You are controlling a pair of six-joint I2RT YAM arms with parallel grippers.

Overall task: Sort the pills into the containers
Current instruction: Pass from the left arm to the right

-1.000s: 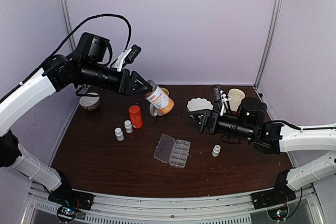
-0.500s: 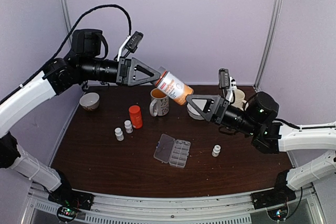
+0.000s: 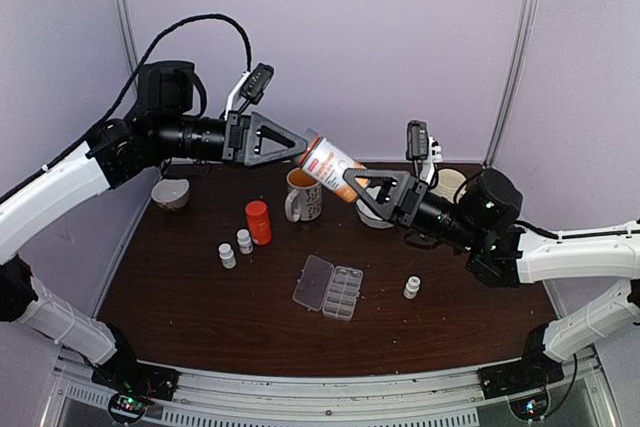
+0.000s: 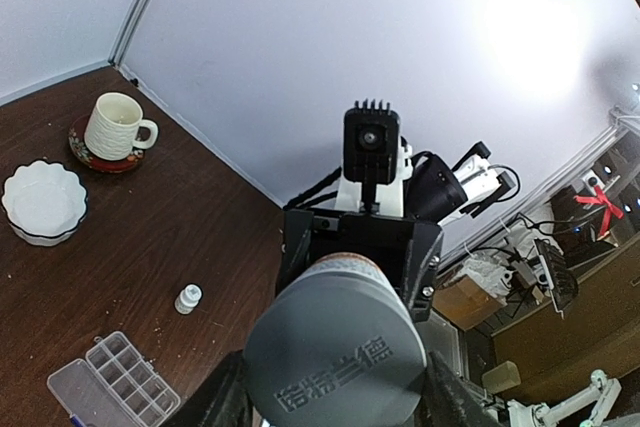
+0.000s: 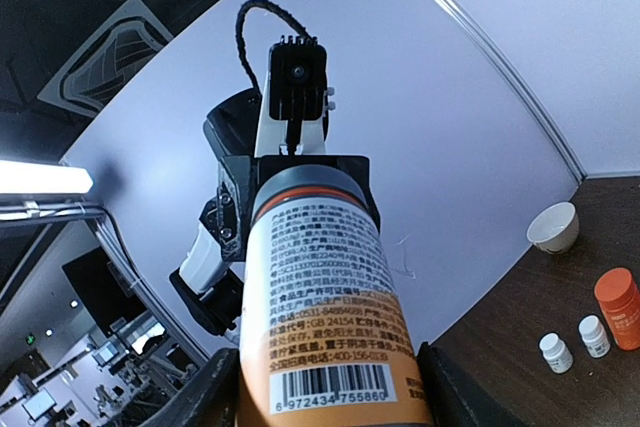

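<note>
A large orange-and-white labelled bottle [image 3: 330,166] with a grey cap [image 4: 335,352] hangs tilted in the air above the back of the table. My left gripper [image 3: 300,143] is shut on its cap end. My right gripper [image 3: 355,183] is closing on its base end; its fingers [image 5: 218,387] close in on the labelled body [image 5: 325,307] from both sides. The clear organizer box [image 3: 330,288] lies open on the table below, and also shows in the left wrist view [image 4: 110,387]. No pills show clearly; only tiny specks lie near the box.
On the table stand a mug [image 3: 303,195], a small orange bottle [image 3: 258,221], two small white bottles [image 3: 236,248], another white bottle [image 3: 411,288], a bowl [image 3: 171,193] at the back left, and a cup [image 3: 450,183] at the back right. A white scalloped dish [image 4: 43,203] lies near the cup.
My left gripper swung the bottle up from over the mug, still slanting down to the right. My right gripper rose and began to close on the bottle's base.
</note>
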